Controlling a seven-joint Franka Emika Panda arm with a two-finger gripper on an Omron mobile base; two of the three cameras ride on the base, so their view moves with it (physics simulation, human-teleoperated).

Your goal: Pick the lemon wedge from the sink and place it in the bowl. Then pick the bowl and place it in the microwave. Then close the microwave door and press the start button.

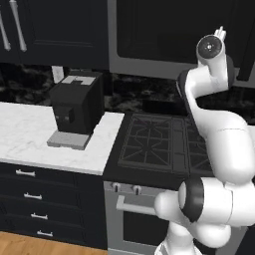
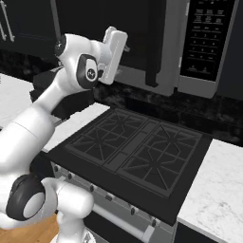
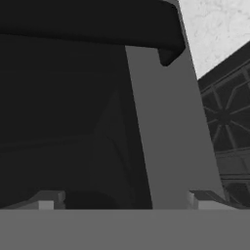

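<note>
hand point(image 3: 122, 200) spread wide, holding nothing — close against the microwave door point(image 2: 161, 47) frame edge, stove point(image 2: 137, 152) clear below.

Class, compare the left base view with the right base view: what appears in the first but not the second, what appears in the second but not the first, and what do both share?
Left base view alone: the drawer bar handles below the white marble counter.

Right base view alone: the microwave's button panel and the dark vertical handle on the microwave door.

Shared: the upright grey cabinet handles at upper left, the black coffee machine, the stove grates, the oven handle and the white arm, raised toward the microwave door.
</note>
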